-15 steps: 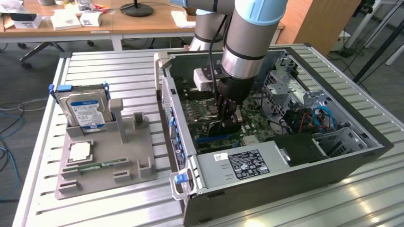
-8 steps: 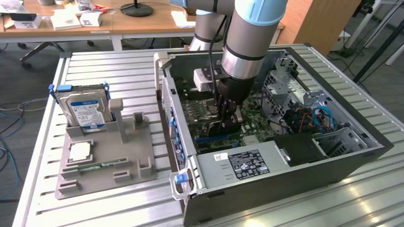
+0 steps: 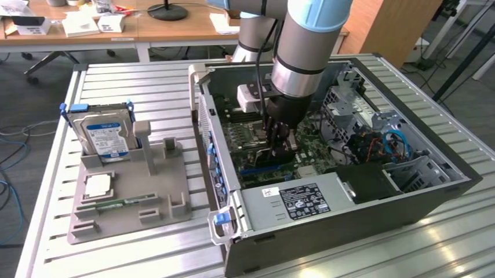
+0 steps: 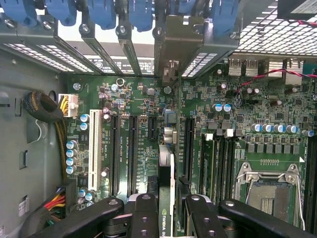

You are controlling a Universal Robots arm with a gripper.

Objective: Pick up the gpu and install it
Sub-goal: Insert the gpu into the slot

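The gpu (image 3: pixel 276 156) is a thin dark card standing on edge low inside the open computer case (image 3: pixel 433 194), over the green motherboard (image 3: pixel 309 145). My gripper (image 3: pixel 279 128) reaches straight down into the case and is shut on the card's top edge. In the wrist view the gpu (image 4: pixel 166 168) runs edge-on between my two black fingers (image 4: pixel 143 213). It lies along the slots (image 4: pixel 132 148) of the motherboard (image 4: pixel 247 114). Its pale metal end bracket (image 4: pixel 174 47) stands at the case's rear slot openings. I cannot tell whether the card's connector sits in a slot.
A grey parts holder (image 3: pixel 162 200) on the exterior view's left carries a silver hard drive (image 3: pixel 104 134), a processor (image 3: pixel 97 185) and a green memory stick (image 3: pixel 124 203). Inside the case are the power supply (image 3: pixel 302 200), blue cables (image 3: pixel 395 142) and the processor socket (image 4: pixel 270 186).
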